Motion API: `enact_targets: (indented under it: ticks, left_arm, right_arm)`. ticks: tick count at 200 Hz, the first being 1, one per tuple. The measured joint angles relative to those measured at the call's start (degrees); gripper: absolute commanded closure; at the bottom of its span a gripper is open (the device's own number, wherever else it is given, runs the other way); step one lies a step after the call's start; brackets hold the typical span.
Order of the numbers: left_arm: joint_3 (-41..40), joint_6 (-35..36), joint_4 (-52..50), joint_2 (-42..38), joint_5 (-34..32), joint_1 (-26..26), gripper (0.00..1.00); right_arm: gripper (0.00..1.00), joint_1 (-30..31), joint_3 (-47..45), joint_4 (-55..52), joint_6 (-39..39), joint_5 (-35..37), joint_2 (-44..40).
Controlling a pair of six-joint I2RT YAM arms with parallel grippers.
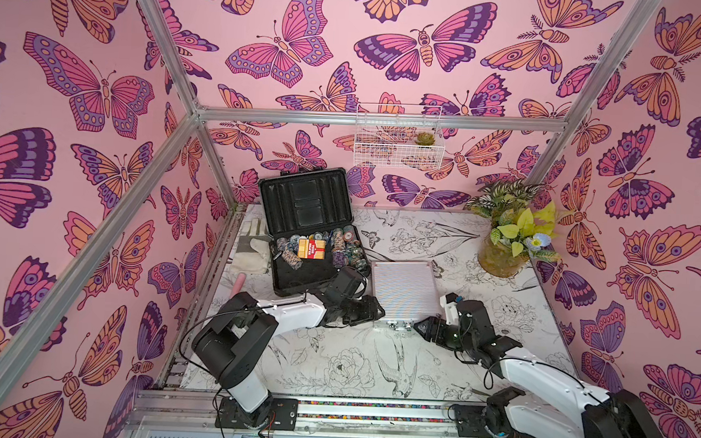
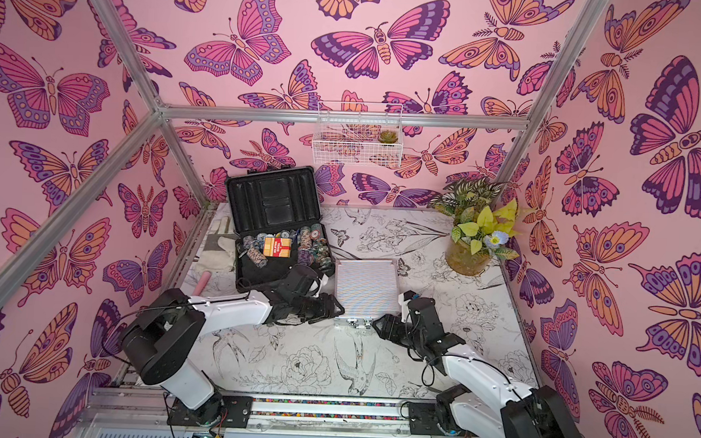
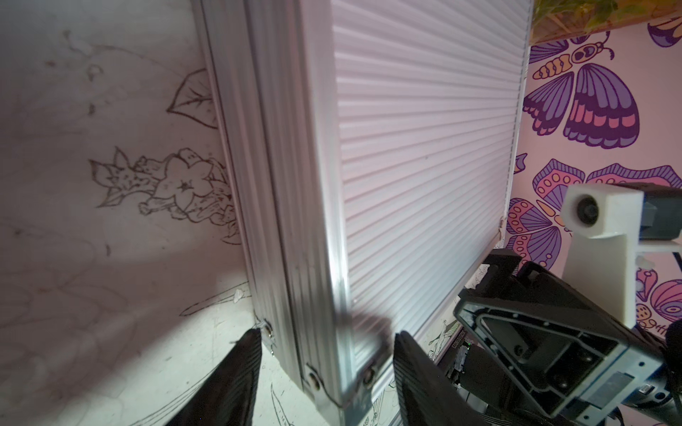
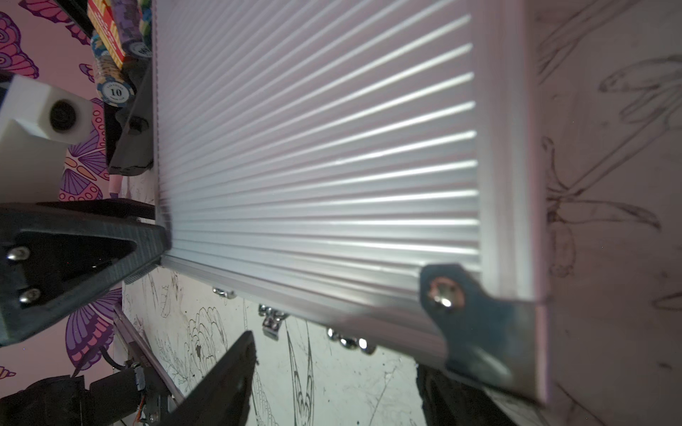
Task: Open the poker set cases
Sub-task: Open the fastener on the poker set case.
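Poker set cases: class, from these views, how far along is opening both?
Done: the larger dark grey case stands open, lid upright, chips showing. In hand: the left gripper has its fingers astride a near corner of the smaller silver ribbed aluminium case; the right gripper sits open at the other near corner. Left: that case lies closed; whether its chrome latches are undone is unclear.

Robot lab booth, aluminium frame (image 1: 387, 120), butterfly wallpaper (image 1: 100, 91), floral printed tabletop (image 1: 333, 351)

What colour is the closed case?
The closed case is silver with ridged stripes; right wrist view shows best.
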Motion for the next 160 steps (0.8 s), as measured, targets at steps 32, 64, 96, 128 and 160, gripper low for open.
enact_targets:
  ticks: [32, 64, 96, 128, 160]
  left_arm:
    - [0.0, 0.0, 0.4, 0.2, 0.1, 0.0, 0.41]
    - [0.0, 0.0, 0.6, 0.3, 0.5, 0.0, 0.41]
    - [0.0, 0.0, 0.9, 0.5, 0.9, 0.0, 0.41]
    - [0.0, -0.2, 1.4, 0.6, 0.9, 0.0, 0.41]
    - [-0.1, -0.3, 1.7, 0.6, 0.9, 0.0, 0.41]
  right_arm:
    - [0.25, 0.0, -0.7, 2.2, 0.0, -0.5, 1.2]
    - [0.23, 0.0, -0.8, 5.6, -0.2, -1.8, 3.0]
    - [0.23, 0.0, -0.9, 7.9, -0.2, -2.8, 4.0]
    - [0.22, 0.0, -1.2, 9.5, -0.2, -3.2, 4.2]
    - [0.2, 0.0, -1.2, 10.8, -0.2, -3.9, 5.0]
